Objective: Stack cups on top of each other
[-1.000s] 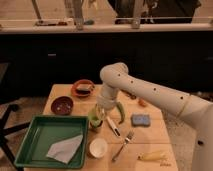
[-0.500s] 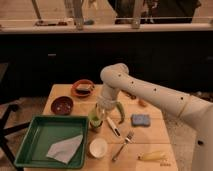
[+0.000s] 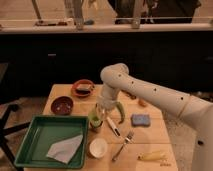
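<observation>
A pale yellow-green cup [image 3: 95,122] stands upright on the wooden table [image 3: 150,137], just right of the green tray. My gripper [image 3: 106,111] hangs from the white arm directly over this cup, close to its rim. A small greyish object [image 3: 84,88] lies in an orange-rimmed dish [image 3: 81,93] at the back of the table; I cannot tell whether it is the silver-grey cup. A pale round cup or small bowl [image 3: 97,147] stands near the front edge, below the green cup.
A green tray [image 3: 35,137] holding a white napkin [image 3: 65,149] fills the front left. A dark red bowl [image 3: 62,105] sits behind it. A white utensil [image 3: 114,127], a fork [image 3: 122,144], a blue sponge [image 3: 140,120] and a yellow banana [image 3: 151,156] lie to the right.
</observation>
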Robot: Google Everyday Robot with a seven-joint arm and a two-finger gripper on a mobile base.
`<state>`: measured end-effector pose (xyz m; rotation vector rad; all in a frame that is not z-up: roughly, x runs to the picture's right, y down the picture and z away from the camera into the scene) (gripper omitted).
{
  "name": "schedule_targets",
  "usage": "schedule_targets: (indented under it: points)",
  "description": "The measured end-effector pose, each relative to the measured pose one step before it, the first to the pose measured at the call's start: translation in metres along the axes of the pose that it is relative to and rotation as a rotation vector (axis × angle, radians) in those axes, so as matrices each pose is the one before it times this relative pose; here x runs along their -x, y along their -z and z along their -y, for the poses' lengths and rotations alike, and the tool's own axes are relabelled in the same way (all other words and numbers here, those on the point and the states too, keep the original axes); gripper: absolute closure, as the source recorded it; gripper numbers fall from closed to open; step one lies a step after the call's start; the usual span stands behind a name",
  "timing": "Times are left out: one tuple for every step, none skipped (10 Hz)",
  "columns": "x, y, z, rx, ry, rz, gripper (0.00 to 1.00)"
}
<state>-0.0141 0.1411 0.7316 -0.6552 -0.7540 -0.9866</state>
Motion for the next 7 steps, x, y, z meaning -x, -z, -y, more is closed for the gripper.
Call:
schedule_targets:
  points:
    - [0.00003,-0.00003,0.00002,0.00004,0.00004,0.0001,0.21]
    - [-0.00005,0.00003,-0.00002,-0.00008,-0.00011,-0.00012,0.2]
    - [0.00002,-0.00006,-0.00001,-0.00002,-0.00003,0.00019,0.2]
    - [0.0,-0.00024,-0.00004,0.00006,-0.00013,0.00046,0.2]
    - [-0.00003,0.00003,-0.00003,-0.00003,0.00003,-0.00005,0.2]
    - [0.0,0.0,-0.00001,-0.00001,-0.00009,0.0,0.2]
    - [-0.00001,0.00001,0.00001,-0.00002,-0.00003,-0.00001,0.2]
